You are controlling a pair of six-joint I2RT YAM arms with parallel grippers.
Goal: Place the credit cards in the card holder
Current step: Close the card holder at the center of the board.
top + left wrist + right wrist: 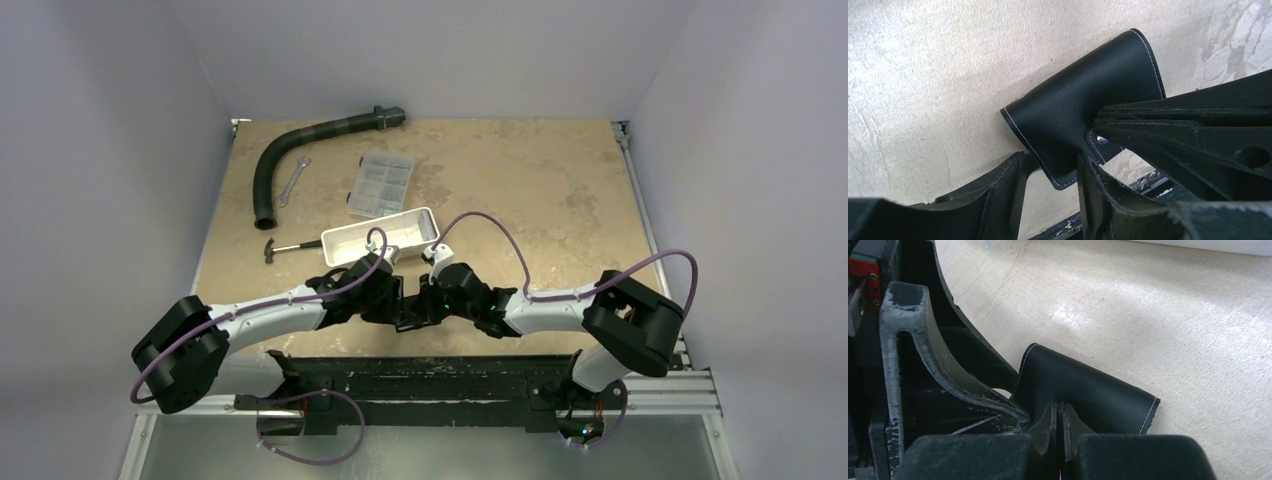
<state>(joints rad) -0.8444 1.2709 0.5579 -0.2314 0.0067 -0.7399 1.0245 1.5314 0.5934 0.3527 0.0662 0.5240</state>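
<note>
The card holder (1083, 107) is a black case with pale stitching, lifted and bent just above the table. My right gripper (1060, 412) is shut on one flap of it (1088, 390); in the left wrist view its fingers (1173, 135) come in from the right and pinch beside a small metal snap. My left gripper (1050, 162) is open, and the holder's lower corner hangs between its two fingers. In the top view both grippers, left (393, 300) and right (428, 303), meet near the table's front and hide the holder. No credit cards show in any view.
A white rectangular tray (380, 236) stands just behind the grippers. A clear compartment box (381, 185) lies further back. A black hose (290, 155), a wrench (292, 183) and a small hammer (285, 247) lie at the back left. The black front rail (420, 375) is close below.
</note>
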